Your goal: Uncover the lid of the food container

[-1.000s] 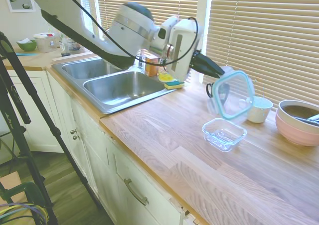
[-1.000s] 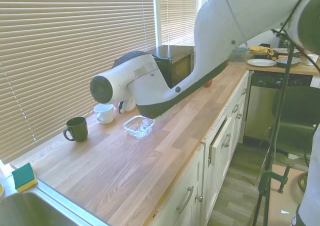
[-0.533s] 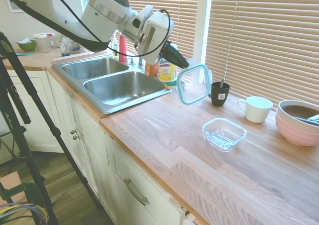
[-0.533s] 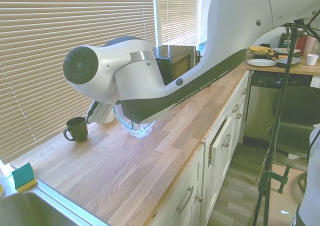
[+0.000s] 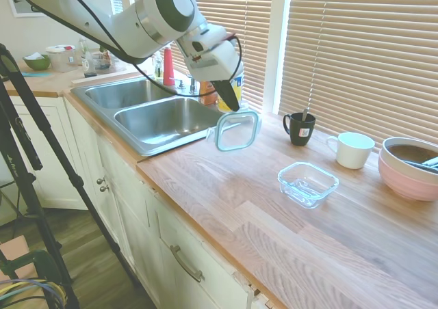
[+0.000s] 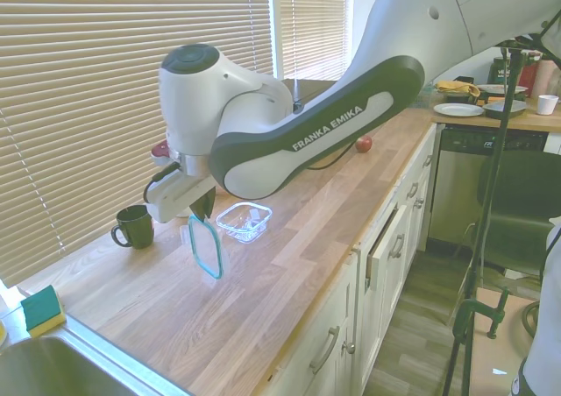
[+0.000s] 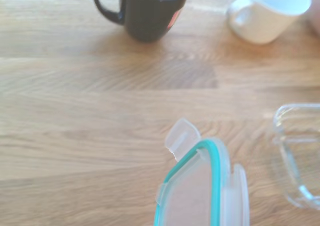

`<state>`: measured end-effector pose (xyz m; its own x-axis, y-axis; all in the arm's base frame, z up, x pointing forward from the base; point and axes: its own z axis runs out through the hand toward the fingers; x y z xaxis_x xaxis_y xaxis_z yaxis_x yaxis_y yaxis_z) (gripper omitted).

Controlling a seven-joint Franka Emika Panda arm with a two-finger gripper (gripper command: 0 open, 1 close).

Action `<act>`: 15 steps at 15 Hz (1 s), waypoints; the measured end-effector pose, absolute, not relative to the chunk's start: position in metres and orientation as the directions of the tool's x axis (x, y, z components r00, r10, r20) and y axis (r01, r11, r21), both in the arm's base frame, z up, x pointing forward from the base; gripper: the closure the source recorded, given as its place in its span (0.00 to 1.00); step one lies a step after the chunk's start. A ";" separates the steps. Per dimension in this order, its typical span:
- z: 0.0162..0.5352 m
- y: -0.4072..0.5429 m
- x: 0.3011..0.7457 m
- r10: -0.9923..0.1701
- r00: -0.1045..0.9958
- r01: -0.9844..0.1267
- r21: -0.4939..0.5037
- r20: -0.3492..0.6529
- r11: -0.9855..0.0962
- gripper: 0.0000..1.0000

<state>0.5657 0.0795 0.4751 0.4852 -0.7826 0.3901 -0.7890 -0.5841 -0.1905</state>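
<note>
I am looking at my glossy white arm (image 6: pixel 263 124) with its dark grey band, lettered FRANKA EMIKA, black cable trailing alongside.

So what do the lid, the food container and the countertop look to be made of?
Lid: clear plastic by its look, see-through panel, teal rim, pale snap tabs.
Food container: likely glass, transparent with thick glinting walls.
Countertop: wood, visible plank grain with a smooth, slightly glossy finish.
</note>
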 end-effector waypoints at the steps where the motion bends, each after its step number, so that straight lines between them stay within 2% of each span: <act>1: 0.471 0.071 0.563 -0.808 0.491 -0.793 -0.216 0.325 -0.569 1.00; 3: 0.464 0.050 0.554 -0.835 0.504 -0.799 -0.247 0.223 -0.548 1.00; 5: 0.454 0.026 0.542 -0.837 0.510 -0.804 -0.235 0.199 -0.546 1.00; 9: 0.400 0.009 0.515 -0.811 0.543 -0.793 -0.183 0.219 -0.581 1.00; 14: 0.351 -0.002 0.490 -0.747 0.597 -0.757 -0.103 0.294 -0.645 1.00; 15: 0.344 -0.003 0.489 -0.744 0.600 -0.756 -0.095 0.293 -0.647 0.00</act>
